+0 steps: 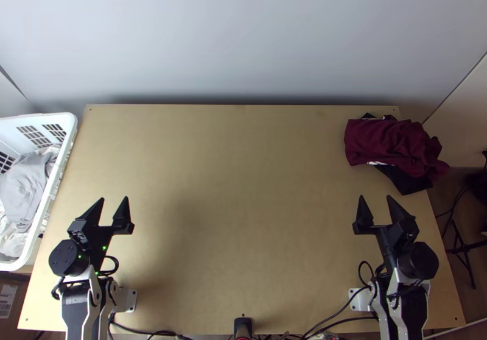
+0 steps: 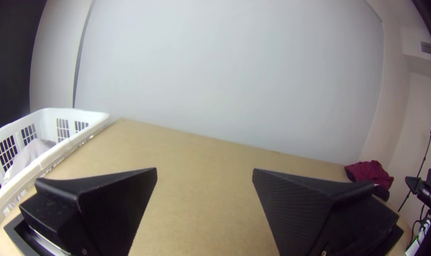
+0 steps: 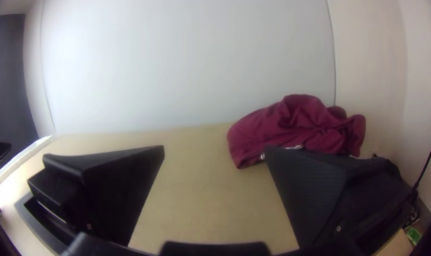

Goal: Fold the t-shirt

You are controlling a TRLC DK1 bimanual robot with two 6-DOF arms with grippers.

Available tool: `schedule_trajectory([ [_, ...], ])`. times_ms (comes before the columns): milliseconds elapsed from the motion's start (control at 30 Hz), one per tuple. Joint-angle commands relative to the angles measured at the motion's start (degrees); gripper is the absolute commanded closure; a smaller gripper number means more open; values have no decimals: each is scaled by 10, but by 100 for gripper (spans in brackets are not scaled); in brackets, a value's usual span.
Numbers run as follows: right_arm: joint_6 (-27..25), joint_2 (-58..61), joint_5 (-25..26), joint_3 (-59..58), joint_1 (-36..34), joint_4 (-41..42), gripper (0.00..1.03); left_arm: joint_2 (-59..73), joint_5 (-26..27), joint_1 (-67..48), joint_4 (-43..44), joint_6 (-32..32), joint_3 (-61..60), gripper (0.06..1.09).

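Observation:
My left gripper [image 1: 114, 209] is open over the table's near left part, nothing between its fingers; the left wrist view shows the same gripper [image 2: 204, 173] with its fingers wide apart. On the near right, my right gripper [image 1: 376, 207] also stands open and holds nothing, as the right wrist view shows of this gripper [image 3: 214, 150]. A maroon cloth [image 1: 389, 142] lies bunched at the table's far right edge, beyond the right gripper. Dark cloth [image 1: 405, 180] shows beneath it. Whether either is the t-shirt I cannot tell.
A white basket [image 1: 68, 134] with light grey and white cloths [image 1: 25, 184] inside stands at the left edge of the wooden table [image 1: 243, 206]. Cables [image 1: 341, 306] run along the near edge, by a small black device [image 1: 243, 326]. A pale wall rises behind.

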Motion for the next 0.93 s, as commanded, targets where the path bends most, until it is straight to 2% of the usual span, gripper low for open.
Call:
schedule_trajectory([
  [0,0,-1,30,-3,1,-32,4,0,-26,-43,-22,-3,-6,10],
  [900,0,-1,30,-3,1,-32,4,0,-30,-42,-23,-3,-6,10],
])
